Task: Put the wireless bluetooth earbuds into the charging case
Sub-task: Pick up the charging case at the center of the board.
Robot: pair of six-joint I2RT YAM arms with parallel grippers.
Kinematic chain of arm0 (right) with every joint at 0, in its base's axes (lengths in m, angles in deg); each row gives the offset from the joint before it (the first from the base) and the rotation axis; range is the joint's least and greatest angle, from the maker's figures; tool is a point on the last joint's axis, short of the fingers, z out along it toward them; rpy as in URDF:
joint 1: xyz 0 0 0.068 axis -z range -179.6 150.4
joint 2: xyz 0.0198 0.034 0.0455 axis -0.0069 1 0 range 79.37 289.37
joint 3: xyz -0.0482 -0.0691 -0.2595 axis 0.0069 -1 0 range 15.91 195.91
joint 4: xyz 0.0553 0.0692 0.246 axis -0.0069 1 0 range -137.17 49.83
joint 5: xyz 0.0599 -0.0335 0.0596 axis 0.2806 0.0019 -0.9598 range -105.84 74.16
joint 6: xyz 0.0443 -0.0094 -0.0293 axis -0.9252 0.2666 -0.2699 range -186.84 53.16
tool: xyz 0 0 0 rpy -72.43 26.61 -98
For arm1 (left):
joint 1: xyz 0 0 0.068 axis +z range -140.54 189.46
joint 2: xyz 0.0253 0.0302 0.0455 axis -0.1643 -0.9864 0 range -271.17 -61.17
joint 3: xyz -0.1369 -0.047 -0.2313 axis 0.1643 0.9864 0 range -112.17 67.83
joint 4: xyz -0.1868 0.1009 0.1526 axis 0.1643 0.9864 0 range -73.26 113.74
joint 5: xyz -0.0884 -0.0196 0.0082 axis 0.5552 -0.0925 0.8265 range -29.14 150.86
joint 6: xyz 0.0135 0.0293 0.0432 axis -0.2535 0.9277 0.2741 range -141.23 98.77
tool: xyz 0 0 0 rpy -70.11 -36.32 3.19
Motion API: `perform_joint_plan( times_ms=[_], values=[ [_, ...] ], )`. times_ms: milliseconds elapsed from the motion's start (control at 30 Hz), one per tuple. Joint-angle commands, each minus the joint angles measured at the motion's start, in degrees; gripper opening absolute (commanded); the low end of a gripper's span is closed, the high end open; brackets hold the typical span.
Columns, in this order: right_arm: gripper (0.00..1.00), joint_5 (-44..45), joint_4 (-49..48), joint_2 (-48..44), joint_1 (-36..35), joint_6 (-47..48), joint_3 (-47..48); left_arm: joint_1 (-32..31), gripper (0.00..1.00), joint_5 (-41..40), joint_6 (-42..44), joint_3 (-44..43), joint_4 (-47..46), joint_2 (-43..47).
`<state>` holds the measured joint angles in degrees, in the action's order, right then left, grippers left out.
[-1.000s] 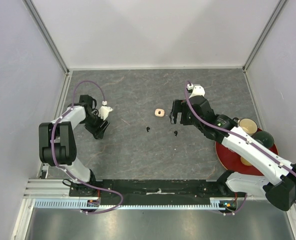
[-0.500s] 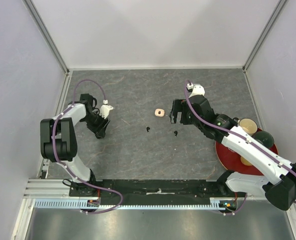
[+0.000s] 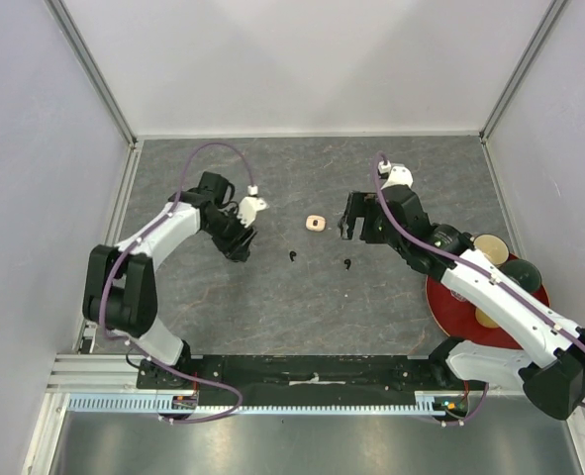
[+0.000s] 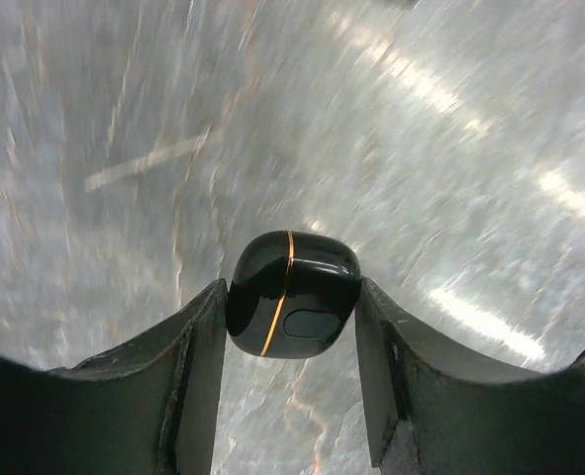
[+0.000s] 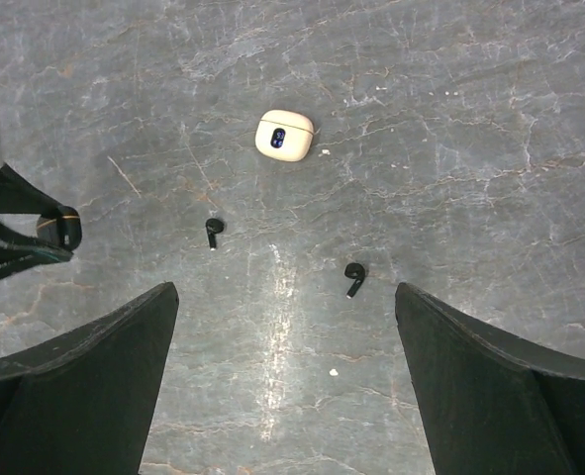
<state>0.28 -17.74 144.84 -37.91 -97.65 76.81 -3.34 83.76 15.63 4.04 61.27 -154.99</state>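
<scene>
My left pincer (image 4: 290, 299) is closed partway onto a black charging case (image 4: 294, 272), a glossy rounded shell with a thin gold line around it. Both fingers (image 4: 201, 346) press against its sides and it sits right at their tips, lid shut as far as I can see. The grey marbled table (image 4: 421, 148) beneath it is blurred in that wrist view. My right pincer (image 5: 284, 297) stands spread as wide as it goes and holds nothing. Its two fingers frame a patch of table ahead of them. In that patch lie the two black earbuds, both loose on the surface and well apart from each other. One earbud (image 5: 213, 231) is out ahead toward the pincer's left finger. The other earbud (image 5: 353, 278) lies nearer the right finger and closer to the tips. Beyond them both, farther out from the right pincer and about midway between its fingers, rests a small cream-white case (image 5: 284, 136) with a dark spot at its middle; I cannot tell what is in it. Off past the right pincer's left finger, my left pincer shows with the black case in its tips.
</scene>
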Motion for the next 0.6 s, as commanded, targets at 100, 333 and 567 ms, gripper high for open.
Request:
perform_joint_plan(
  times_ms=[100, 333, 567],
  values=[
    [0.98, -9.2, -1.5, -0.3, 2.2, -6.6, -0.2, -13.2, 0.02, 3.5, -9.9, -1.5, -13.1, 12.4],
    [0.91, -18.0, -7.5, -1.8, 3.0, -10.4, -4.0, -21.4, 0.02, 2.2, -15.1, 4.5, -28.0, 22.0],
    [0.84, -27.1, -14.4, -1.3, 3.0, -11.3, -5.1, -26.0, 0.02, 2.2, -16.9, 8.2, -34.6, 26.1]
  ],
)
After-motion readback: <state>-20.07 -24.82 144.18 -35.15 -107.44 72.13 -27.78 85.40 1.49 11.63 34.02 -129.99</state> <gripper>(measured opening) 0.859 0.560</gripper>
